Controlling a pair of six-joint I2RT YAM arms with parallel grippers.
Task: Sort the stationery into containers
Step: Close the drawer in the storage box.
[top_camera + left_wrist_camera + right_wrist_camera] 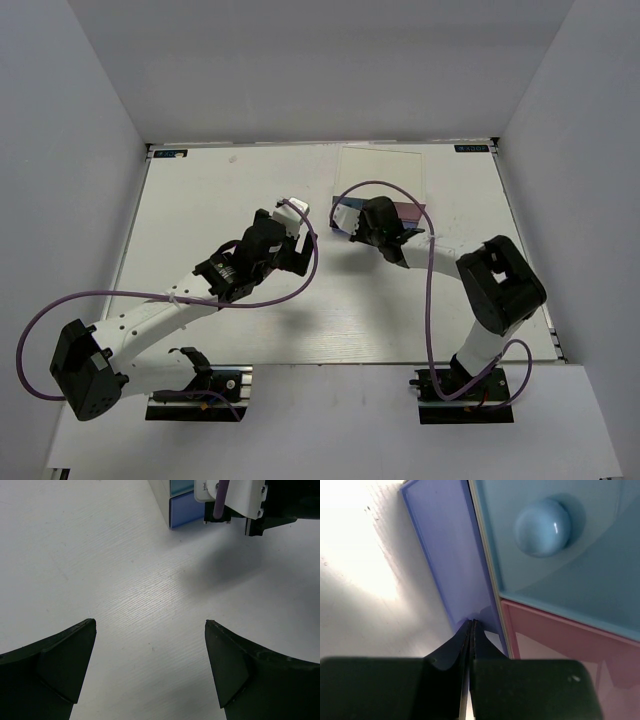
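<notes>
The white organiser (382,172) stands at the far middle of the tabletop (100,555), a little to the right; up close its lavender drawer (447,555) sits beside the blue drawer (580,585) with its round knob (542,527), and the pink drawer (560,645) lies next to both.

The right arm (495,290) rises from its base at the near right, bends at a high elbow and reaches left and away to the organiser; the right gripper (471,625) points left and down along the drawer fronts; its fingers are pressed together with nothing between them, and their tips meet the lavender front near the corner by the pink drawer — whether they press on it I cannot tell.

The left arm (170,310) stretches from the near left diagonally toward the middle; the left gripper (150,670) hangs above bare tabletop, aimed at the organiser's lower corner; its fingers (60,665) stand wide apart — holding nothing, touching nothing; a purple cable (300,270) loops beside its wrist.
</notes>
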